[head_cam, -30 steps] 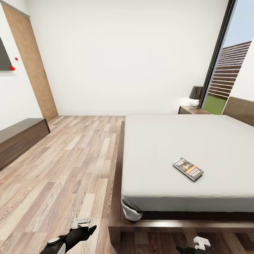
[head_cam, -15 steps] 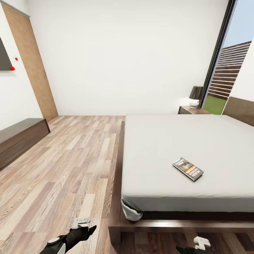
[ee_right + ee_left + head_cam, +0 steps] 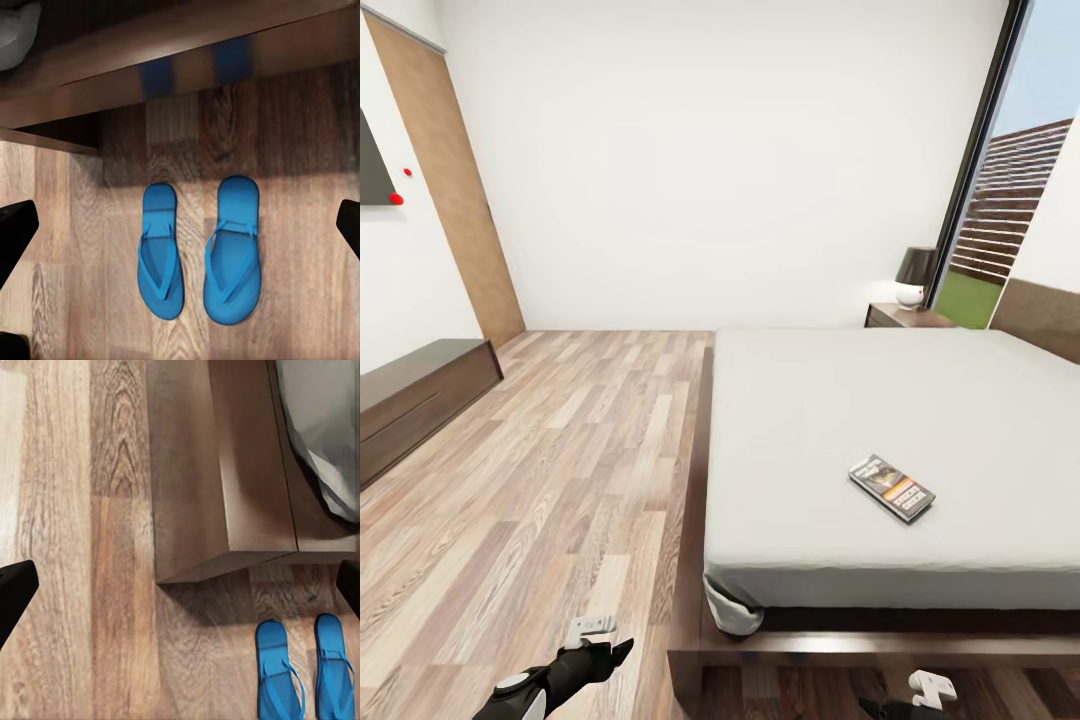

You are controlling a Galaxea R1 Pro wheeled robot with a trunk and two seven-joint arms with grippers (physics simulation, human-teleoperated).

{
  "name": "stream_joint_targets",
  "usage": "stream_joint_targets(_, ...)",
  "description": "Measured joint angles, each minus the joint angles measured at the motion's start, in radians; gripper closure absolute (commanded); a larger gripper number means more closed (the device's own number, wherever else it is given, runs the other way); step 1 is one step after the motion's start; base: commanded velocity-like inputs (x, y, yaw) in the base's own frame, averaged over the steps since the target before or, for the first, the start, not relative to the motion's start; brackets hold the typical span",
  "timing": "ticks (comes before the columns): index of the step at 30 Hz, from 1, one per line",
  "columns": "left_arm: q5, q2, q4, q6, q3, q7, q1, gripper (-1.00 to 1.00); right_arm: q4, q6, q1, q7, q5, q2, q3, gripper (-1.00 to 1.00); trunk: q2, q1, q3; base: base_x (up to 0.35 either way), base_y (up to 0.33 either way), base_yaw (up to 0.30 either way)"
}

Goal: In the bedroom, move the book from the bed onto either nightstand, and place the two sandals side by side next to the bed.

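Note:
The book (image 3: 891,488) lies flat on the bed's pale mattress (image 3: 830,400), toward its near right part. A nightstand (image 3: 905,316) stands at the bed's far side by the window. Two blue sandals (image 3: 160,255) (image 3: 234,251) lie side by side on the plank floor, just off the bed's dark wooden near side. The left wrist view catches both sandals (image 3: 276,667) (image 3: 333,664) past the frame's corner (image 3: 225,472). My left gripper (image 3: 605,640) hangs open over the floor, and my right gripper (image 3: 910,698) is open above the sandals, holding nothing.
A lamp (image 3: 915,272) with a dark shade stands on the nightstand. A long low dark cabinet (image 3: 410,395) runs along the left wall. The tall window (image 3: 1010,180) is at the right. Wood floor (image 3: 560,470) stretches between cabinet and bed.
The whole head picture has shifted slightly downward, so the camera has moved a little. Both grippers keep their places and stay open.

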Motion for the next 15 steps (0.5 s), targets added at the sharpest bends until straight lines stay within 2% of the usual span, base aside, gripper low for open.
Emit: stream_joint_targets(15,-0.001,-0.011,0.0,0.0,0.0,0.001,0.0,-1.0,0.0,0.0,0.0,0.0,0.001,0.0,0.0,-1.0,0.105,-0.058,0.047,0.0,0.0,0.0)
